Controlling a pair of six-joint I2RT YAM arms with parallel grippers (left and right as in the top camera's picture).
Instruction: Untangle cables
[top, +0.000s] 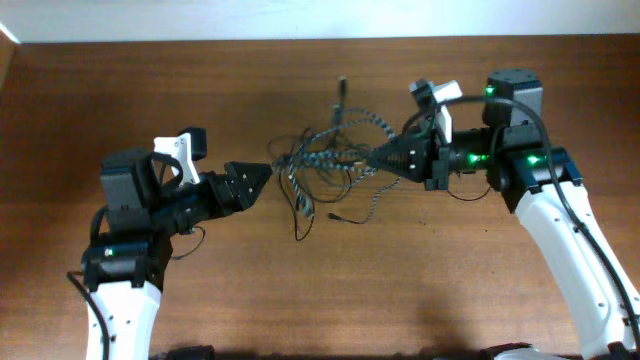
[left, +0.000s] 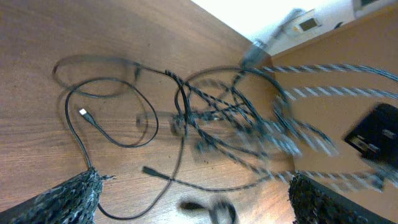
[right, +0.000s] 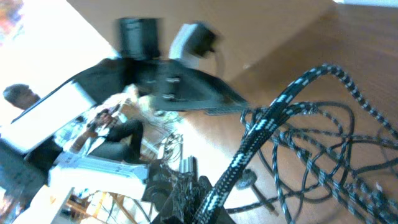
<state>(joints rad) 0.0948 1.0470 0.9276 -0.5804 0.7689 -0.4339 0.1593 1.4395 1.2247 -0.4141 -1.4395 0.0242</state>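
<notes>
Just left of the tangle (top: 325, 160) of thin cords: left gripper (top: 262, 177), black, tip aimed at the heap and just beside its nearest loops. From the left wrist, rough black fingers (left: 68, 198) spread wide at both lower corners, with nothing between them but bare wood and cord lying flat.

Within the tangle, on its left side: plain black cord (left: 73, 134), thin and smooth, lying slack in open loops on the brown wooden table (top: 200, 290). Small silver-tipped plug (left: 83, 113) resting inside one of those loops. Knotted through the tangle's middle and right: braided black-and-white speckled cord (top: 372, 122), partly lifted off the wood and blurred in the left wrist view. One loose strand trailing out below the tangle in the overhead view.

Right of the tangle and touching it: right gripper (top: 378, 157), black, jaws pressed together on the braided black-and-white speckled cord. From the right wrist, a thick speckled strand rising straight out of the closed fingertips and running up toward the heap. Cannot tell whether the plain black cord is pinched there as well.
</notes>
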